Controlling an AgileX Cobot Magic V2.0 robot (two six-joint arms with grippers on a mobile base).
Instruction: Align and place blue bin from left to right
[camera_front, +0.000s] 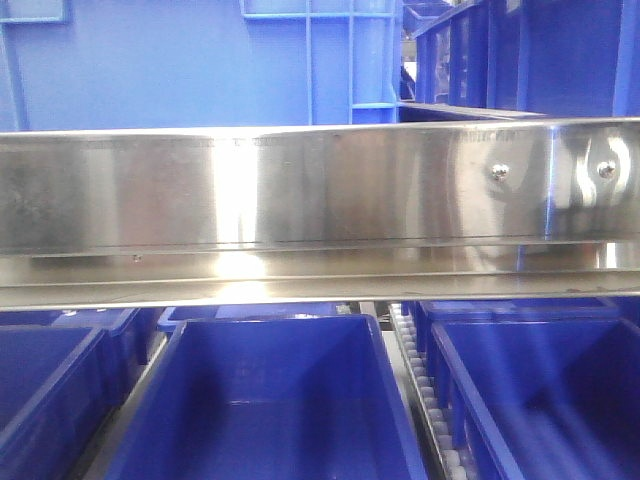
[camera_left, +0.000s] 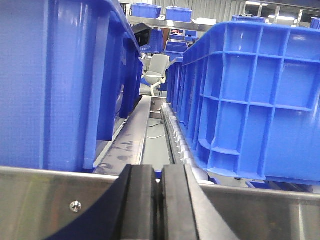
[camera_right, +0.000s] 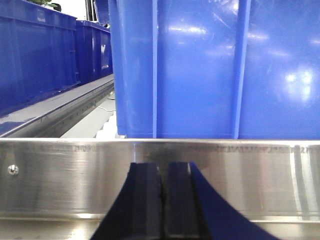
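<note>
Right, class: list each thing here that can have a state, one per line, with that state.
Left gripper: shut, holding nothing.
Right gripper: shut, holding nothing.
Middle bin: upright, empty where visible.
Right bin: upright, inside blurred.
Left bin: upright, only partly in view.

Front cam: level, facing fwd, v. close to a steel rail (camera_front: 300, 190) that spans mid-frame. Blue bins (camera_front: 270, 400) sit below it, more above and behind.

Left wrist cam: low, just behind the left fingers (camera_left: 142, 200), looking fwd over a steel rail (camera_left: 50, 200) and down the gap btwn two bins.

Right wrist cam: behind the right fingers (camera_right: 147, 200), steel rail (camera_right: 60, 175) close, bin wall (camera_right: 200, 70) right beyond it.

Shared: rail w/ bins behind, in all three.
</note>
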